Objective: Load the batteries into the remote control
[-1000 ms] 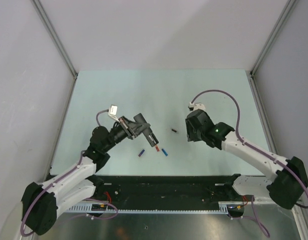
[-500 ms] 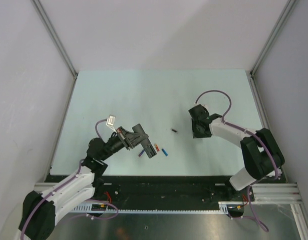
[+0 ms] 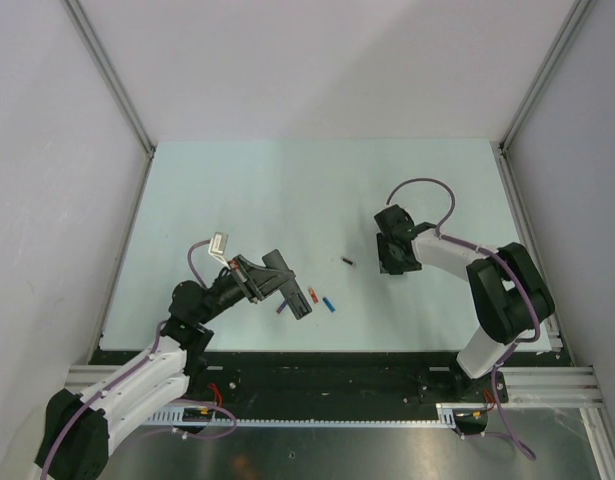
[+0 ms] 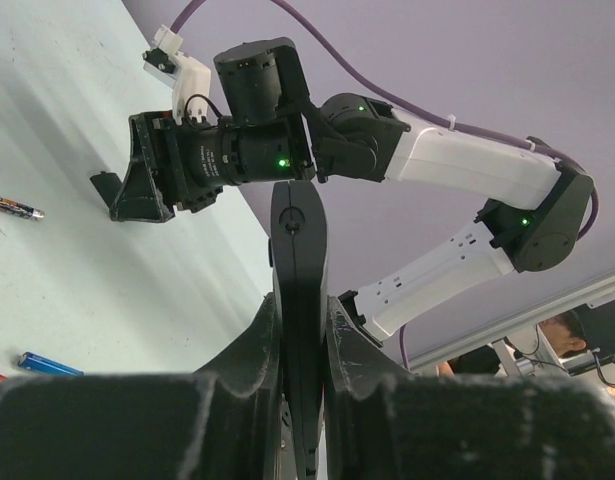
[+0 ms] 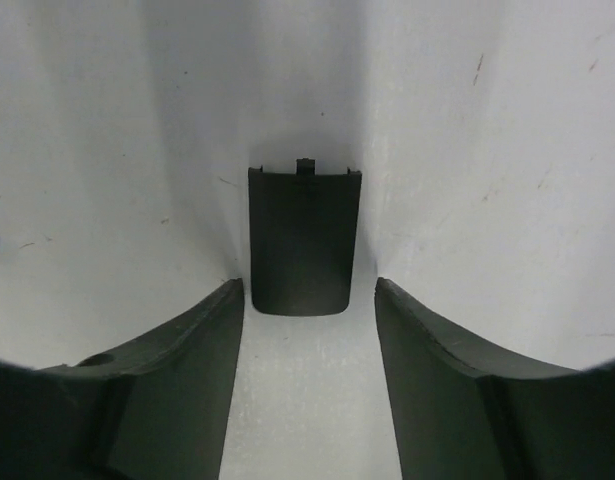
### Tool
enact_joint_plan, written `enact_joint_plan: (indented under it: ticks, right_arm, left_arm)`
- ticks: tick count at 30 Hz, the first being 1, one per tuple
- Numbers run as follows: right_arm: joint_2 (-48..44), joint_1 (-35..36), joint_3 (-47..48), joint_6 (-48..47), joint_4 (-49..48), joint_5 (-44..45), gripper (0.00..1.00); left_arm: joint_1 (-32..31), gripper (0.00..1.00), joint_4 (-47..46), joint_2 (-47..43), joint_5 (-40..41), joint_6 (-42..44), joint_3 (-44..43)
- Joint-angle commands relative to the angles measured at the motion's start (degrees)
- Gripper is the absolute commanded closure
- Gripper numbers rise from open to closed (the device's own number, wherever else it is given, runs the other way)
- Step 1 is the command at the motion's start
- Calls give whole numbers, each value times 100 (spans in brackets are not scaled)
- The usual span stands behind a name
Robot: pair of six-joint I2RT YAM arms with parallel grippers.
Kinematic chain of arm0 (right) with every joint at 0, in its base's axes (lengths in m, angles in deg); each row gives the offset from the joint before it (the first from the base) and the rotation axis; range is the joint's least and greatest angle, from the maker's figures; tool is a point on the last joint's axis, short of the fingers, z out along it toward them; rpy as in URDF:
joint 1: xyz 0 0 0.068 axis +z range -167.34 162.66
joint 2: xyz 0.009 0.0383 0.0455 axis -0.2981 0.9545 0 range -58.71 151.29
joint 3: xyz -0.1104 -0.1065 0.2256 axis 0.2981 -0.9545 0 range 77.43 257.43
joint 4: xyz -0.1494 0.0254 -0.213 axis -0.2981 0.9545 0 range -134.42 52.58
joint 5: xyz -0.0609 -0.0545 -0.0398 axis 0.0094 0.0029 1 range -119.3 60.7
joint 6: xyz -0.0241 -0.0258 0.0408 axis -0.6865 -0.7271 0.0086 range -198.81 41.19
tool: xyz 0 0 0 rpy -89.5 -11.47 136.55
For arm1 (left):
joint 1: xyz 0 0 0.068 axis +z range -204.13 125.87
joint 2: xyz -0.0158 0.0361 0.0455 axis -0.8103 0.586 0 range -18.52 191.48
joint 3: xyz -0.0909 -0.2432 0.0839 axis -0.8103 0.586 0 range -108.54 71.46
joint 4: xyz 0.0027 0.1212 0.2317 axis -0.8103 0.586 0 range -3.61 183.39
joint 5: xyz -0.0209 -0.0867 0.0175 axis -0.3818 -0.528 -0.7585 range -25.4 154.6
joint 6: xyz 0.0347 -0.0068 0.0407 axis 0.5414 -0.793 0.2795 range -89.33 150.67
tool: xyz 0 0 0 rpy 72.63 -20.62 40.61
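Observation:
My left gripper (image 3: 283, 284) is shut on the remote control (image 3: 300, 301), a slim black bar, and holds it on edge above the table; the left wrist view shows it clamped between my fingers (image 4: 257, 345). Near its tip lie the red-orange battery (image 3: 313, 294), the bright blue battery (image 3: 329, 302) and the purple-blue battery (image 3: 281, 309). The dark battery (image 3: 347, 262) lies farther right. My right gripper (image 3: 393, 260) points down at the table, open. In the right wrist view a black battery cover (image 5: 304, 240) lies flat just beyond its open fingertips, untouched.
The pale green table (image 3: 287, 190) is walled by grey panels with metal posts at the left (image 3: 112, 90) and right (image 3: 547, 80). A black rail (image 3: 327, 370) runs along the near edge by the arm bases.
My left gripper has moved nearer the front edge with the remote in it. The right arm has folded in at the elbow while its gripper came down to the table.

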Motion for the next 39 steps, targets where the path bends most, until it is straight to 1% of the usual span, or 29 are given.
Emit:
enact_joint_plan:
  ticks: [1, 3, 7, 10, 11, 13, 14, 16, 18, 20, 22, 23, 27, 28, 31, 35, 39]
  right_arm:
    - [142, -48, 81, -22, 53, -2, 36]
    - [124, -57, 81, -13, 62, -19, 31]
    - [-25, -48, 81, 57, 88, -45, 27]
    - [-411, 40, 90, 162, 141, -37, 26]
    - [-690, 179, 98, 197, 141, 7, 26]
    - [-964, 355, 98, 215, 106, 95, 26]
    - [-1235, 583, 98, 250, 45, 182, 27]
    - [-1474, 873, 90, 241, -26, 375, 27]
    - [-1755, 1269, 11, 154, -245, 525, 27]
    - [-1844, 1445, -173, 57, -586, 543, 27]
    - [-1731, 1517, -235, -127, -772, 395, 28]
    - [-1635, 1516, -236, -206, -895, 168, 33]
    - [-1248, 1534, -236, -663, -1238, -273, 41]
    - [-1108, 1543, -236, -855, -1317, -326, 41]
    - [-931, 1517, -227, -963, -1564, -555, 41]
    - [-773, 1429, -183, -770, -1863, -696, 38]
    - [-431, 1429, 80, -515, -1785, -573, 39]
  left_arm:
    - [58, 100, -268, -32, -150, -112, 17]
    - [50, 100, -260, -15, -150, -121, 17]
    - [49, 100, -269, 12, -176, -104, 8]
    - [50, 100, -260, 20, -150, -103, 8]
    - [49, 100, -260, 20, -159, -86, 8]
    - [58, 100, -269, 20, -159, -60, -10]
    - [50, 100, -269, 12, -185, -51, -27]
    - [49, 100, -260, 20, -229, 19, -53]
    - [49, 100, -269, 29, -273, 55, -71]
    - [50, 100, -260, 125, -264, 46, -62]
    - [58, 100, -260, 196, -255, 20, -62]
    - [50, 100, -260, 266, -255, 20, -80]
    - [50, 100, -260, 267, -360, 116, -194]
    - [58, 100, -260, 232, -387, 142, -220]
    - [58, 100, -260, 161, -554, 230, -308]
    - [49, 100, -260, 143, -651, 257, -318]
    - [58, 100, -260, 143, -633, 239, -247]
